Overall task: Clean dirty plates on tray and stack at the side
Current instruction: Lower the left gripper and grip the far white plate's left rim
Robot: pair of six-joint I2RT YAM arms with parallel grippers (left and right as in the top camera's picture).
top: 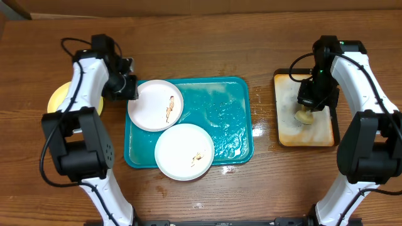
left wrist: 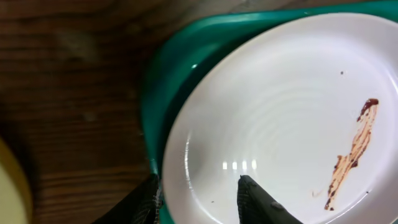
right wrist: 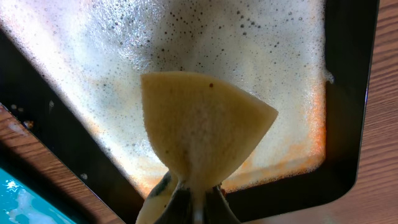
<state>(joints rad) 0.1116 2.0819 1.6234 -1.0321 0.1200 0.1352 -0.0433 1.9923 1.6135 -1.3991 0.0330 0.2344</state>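
Note:
The teal tray (top: 229,119) holds two white dirty plates. The far-left plate (top: 155,105) carries a brown smear and overlaps the tray's left rim (left wrist: 168,68). My left gripper (top: 129,88) is part open over this plate's (left wrist: 280,112) rim, one finger outside the edge and one over the inner face (left wrist: 198,180). The other white plate (top: 184,150) lies at the tray's front edge. A pale yellow plate (top: 58,97) sits on the table at far left, partly behind my left arm. My right gripper (top: 308,110) is shut on a yellow sponge (right wrist: 199,124).
A small black-rimmed tray (top: 314,135) with foam and rust stains lies at the right, under the sponge. Suds and water cover the teal tray's right half. Wooden tabletop surrounds both trays.

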